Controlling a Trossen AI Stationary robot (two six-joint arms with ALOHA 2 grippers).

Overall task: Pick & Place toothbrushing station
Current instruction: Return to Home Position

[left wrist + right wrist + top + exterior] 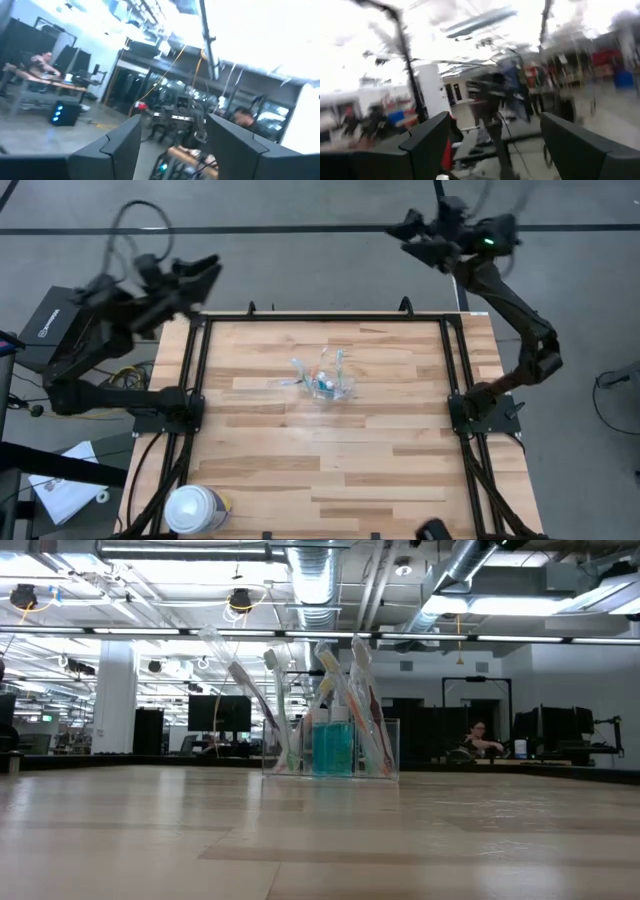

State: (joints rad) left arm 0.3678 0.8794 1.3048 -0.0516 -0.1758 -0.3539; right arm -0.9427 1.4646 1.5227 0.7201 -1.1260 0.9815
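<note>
The clear cup (332, 387) stands upright about mid-table (300, 470), and it is full. Several slim toothbrushes (278, 710) lean out of it at different angles, with a blue tube (332, 748) upright among them. I can't see any brush lying loose on the wood beside the cup, so I'd say the placing is done and the step in hand is parking the arms.

Neither arm is anywhere near the cup. The left gripper (205, 272) hangs high, well beyond the cup and off to its left, past the table's far edge. Its fingers (112, 150) are spread, with nothing between them. The right gripper (408, 228) is further out again, beyond the cup to its right, and it too is parted and empty.

What's left, to my eye, is only folding each arm to rest without swinging inward over the cup. A big white canister (195, 508) sits well apart from the cup, at the near left corner.
</note>
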